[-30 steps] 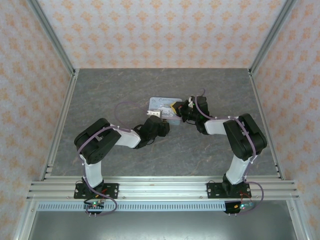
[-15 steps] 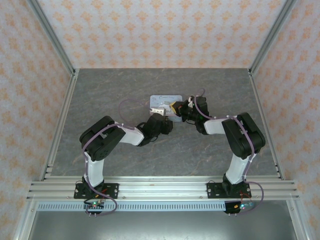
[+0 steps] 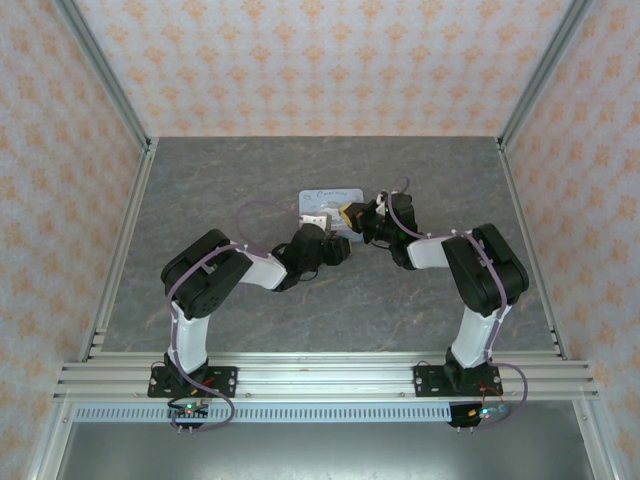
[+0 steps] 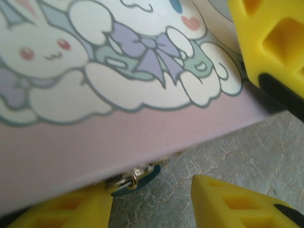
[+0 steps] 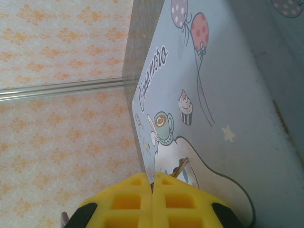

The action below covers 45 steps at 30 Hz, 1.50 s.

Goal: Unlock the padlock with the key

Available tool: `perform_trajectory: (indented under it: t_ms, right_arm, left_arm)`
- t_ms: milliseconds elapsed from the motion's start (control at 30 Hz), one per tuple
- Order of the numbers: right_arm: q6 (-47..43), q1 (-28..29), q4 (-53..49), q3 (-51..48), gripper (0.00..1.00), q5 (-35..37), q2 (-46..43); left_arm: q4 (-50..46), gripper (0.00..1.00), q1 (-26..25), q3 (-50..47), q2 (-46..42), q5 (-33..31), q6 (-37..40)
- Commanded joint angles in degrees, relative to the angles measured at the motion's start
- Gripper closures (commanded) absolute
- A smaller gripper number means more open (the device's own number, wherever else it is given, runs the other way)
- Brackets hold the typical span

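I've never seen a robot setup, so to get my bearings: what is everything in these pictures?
tin: one, pastel blue with cartoons, mid-table.
padlock: one, dark teal, at the tin's edge, partly hidden.
key: one, thin sliver, colour unclear, poking from the right tool.
table: one, grey marbled.
walls: three, orange-patterned, around the table.
arms: two, black and white, bolted at the near edge.
left tool: one, yellow fingers, open, near the padlock.
right tool: one, yellow fingers, shut on the key, at the tin.

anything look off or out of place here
Nothing spilled or damaged. One awkward bit: the padlock is mostly hidden behind the edge of the tin, only a teal sliver peeking out, just ahead of the open left gripper.
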Motion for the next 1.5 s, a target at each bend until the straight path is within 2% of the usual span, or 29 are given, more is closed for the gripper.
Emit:
perform_trajectory:
  t_ms: [0, 233, 400, 667, 1167, 1467]
  right_arm:
    - [0.42, 0.04, -0.70, 0.16, 1.00, -0.51, 1.43]
    - [0.68, 0.04, -0.22, -0.14, 1.00, -0.51, 1.66]
    - [0.77, 0.01, 0.27, -0.67, 1.00, -0.35, 1.65]
    - [0.86, 0.05, 0.53, -1.02, 1.00, -0.10, 1.97]
    - [0.99, 0.10, 0.90, -1.29, 1.00, -0.07, 2.38]
    - [1.19, 0.15, 1.29, -1.45, 1.00, -0.07, 2.41]
  left_arm:
    - [2.05, 0.53, 0.24, 0.93, 1.59, 0.47, -1.92]
    - [2.35, 0.51, 0.19, 1.26, 3.80, -2.66, -4.84]
    - [7.37, 0.51, 0.15, 0.92, 5.18, -1.90, -8.51]
    - [20.55, 0.55, 0.11, -2.93, 5.63, -2.88, -17.68]
    - [27.54, 0.61, -2.39, -3.02, 9.72, -5.59, -23.24]
    - [27.08, 0.52, -3.05, -3.22, 8.25, -7.76, -23.79]
